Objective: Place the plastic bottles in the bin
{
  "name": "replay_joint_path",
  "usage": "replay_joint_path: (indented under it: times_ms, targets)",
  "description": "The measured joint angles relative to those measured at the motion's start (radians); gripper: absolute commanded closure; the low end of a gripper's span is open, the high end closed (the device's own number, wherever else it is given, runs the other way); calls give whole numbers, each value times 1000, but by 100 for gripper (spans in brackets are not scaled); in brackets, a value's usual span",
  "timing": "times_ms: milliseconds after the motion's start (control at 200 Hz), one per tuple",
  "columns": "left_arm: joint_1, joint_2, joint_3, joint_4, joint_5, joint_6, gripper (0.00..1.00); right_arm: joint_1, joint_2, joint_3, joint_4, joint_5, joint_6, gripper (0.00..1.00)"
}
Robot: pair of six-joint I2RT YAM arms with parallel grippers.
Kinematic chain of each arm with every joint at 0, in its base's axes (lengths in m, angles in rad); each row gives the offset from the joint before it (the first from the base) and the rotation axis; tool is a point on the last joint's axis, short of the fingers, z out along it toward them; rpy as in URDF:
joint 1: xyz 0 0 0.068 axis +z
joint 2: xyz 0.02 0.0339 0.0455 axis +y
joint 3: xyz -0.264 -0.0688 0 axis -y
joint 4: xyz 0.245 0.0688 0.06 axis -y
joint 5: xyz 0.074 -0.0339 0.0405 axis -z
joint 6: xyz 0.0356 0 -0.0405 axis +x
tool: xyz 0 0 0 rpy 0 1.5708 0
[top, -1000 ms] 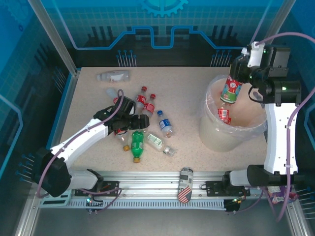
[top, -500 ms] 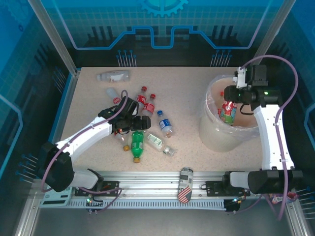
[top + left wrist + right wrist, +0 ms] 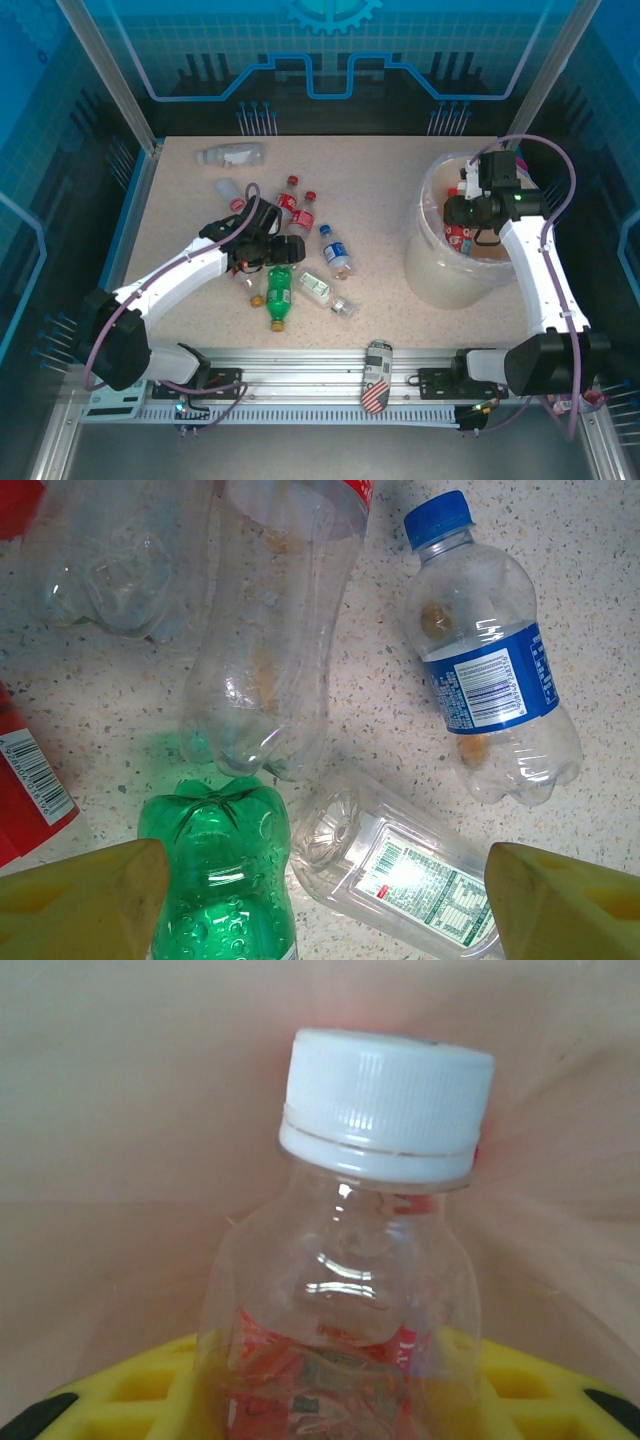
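Note:
My right gripper (image 3: 462, 214) is down inside the cream bin (image 3: 445, 280), shut on a clear plastic bottle (image 3: 340, 1330) with a white cap and a red label. The bin's bag-lined wall (image 3: 120, 1110) is close behind it. My left gripper (image 3: 325, 910) is open and hovers low over a cluster of bottles lying on the table. Between its yellow fingers (image 3: 80, 900) lie the green bottle (image 3: 215, 870) and a clear pale-labelled bottle (image 3: 400, 875). The blue-labelled bottle (image 3: 490, 680) lies just beyond. From above, the left gripper (image 3: 272, 250) is over the green bottle (image 3: 279, 292).
Two red-capped bottles (image 3: 297, 206) lie behind the left gripper. A pale bottle (image 3: 230, 155) lies at the far left and another clear one (image 3: 228, 190) nearer. A flag-patterned can (image 3: 377, 375) lies on the front rail. Red-labelled bottles lie inside the bin.
The right gripper has come down from above the bin's rim into the bin, carrying its bottle. The left gripper has stayed over the bottle cluster.

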Motion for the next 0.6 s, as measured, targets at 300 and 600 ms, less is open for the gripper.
replay_joint_path:
  times_ms: [300, 600]
  targets:
    - [0, -10, -2, -8, -7, 0, 16, 12, 6, -40, 92, 5, 20, 41]
    - [0, -17, -6, -10, -7, -1, 15, 19, 35, -40, 51, 10, 25, 23]
